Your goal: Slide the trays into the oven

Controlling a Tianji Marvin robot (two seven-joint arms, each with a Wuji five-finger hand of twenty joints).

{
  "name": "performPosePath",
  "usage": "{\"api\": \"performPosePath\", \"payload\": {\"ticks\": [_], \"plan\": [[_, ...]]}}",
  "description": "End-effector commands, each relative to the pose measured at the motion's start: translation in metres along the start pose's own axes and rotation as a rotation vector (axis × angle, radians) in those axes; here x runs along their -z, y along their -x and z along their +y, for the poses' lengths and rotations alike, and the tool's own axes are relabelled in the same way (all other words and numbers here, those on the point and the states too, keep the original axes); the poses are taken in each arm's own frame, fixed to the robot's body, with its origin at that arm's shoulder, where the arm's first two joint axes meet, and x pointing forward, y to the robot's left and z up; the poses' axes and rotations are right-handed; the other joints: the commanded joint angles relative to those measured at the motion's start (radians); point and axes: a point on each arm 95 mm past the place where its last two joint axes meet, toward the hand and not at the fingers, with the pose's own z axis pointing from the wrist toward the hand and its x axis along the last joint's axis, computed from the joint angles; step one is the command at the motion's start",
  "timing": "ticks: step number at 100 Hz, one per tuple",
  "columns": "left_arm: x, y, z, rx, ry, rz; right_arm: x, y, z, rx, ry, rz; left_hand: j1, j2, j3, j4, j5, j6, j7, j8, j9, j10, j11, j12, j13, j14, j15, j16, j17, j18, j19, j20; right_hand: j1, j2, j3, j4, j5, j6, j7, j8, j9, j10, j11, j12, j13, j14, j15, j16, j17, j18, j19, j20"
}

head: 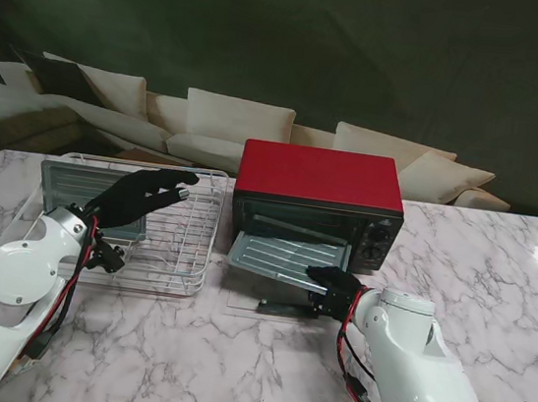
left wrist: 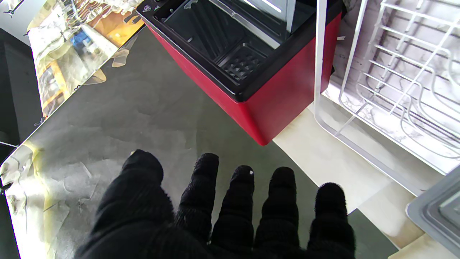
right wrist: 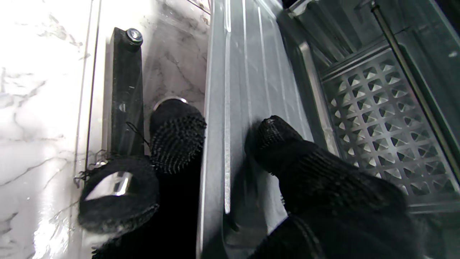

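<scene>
R hand (head: 335, 287) is pinching the near edge of the tray (head: 286, 259): thumb on top, other fingers (right wrist: 178, 138) under the rim, w/ the tray's far end already poking into the oven (head: 317, 203) mouth. To do it well, I'd say it's keeping the tray level, pushing straight along the rails, not letting the corner snag the door (head: 285, 307) hinged down underneath. Grip near one corner means it's likely to skew, so going slow. L hand (head: 141, 194) is hovering loose, fingers spread, holding nothing, over the wire rack (head: 180, 274), where the 2nd tray (head: 68, 180) is sitting, waiting its turn.
</scene>
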Motion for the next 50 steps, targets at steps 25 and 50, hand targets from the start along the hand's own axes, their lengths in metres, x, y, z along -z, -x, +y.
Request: {"api": "performPosePath", "payload": {"ticks": [25,50], "plan": [[-0.001,-0.001,0.002,0.001,0.019,0.003,0.0,0.009,0.012,0.02,-0.014,-0.053,0.018,0.042,-0.034,-0.025,0.012,0.003,-0.011,0.006,0.03,0.006,-0.013,0.01,-0.021,0.003,-0.007,0.008,-0.01,-0.011,0.003,0.013,0.082,0.078,0.081,0.048,0.111,-0.186,0.07,0.068,-0.006,-0.02,0.048,0.032,0.057,-0.02,0.077,0.024,0.013,-0.047,0.105,0.013],[-0.002,-0.001,0.004,0.008,0.015,0.003,-0.001,0.009,0.018,0.025,-0.02,-0.04,0.02,0.043,-0.033,-0.025,0.012,0.004,-0.011,0.006,0.03,0.005,-0.013,0.01,-0.021,0.002,-0.007,0.008,-0.01,-0.011,0.003,0.013,0.078,0.085,0.077,0.053,0.127,-0.213,0.059,0.096,-0.007,-0.028,0.04,0.054,0.051,-0.015,0.099,0.032,0.009,-0.072,0.139,0.022]]}}
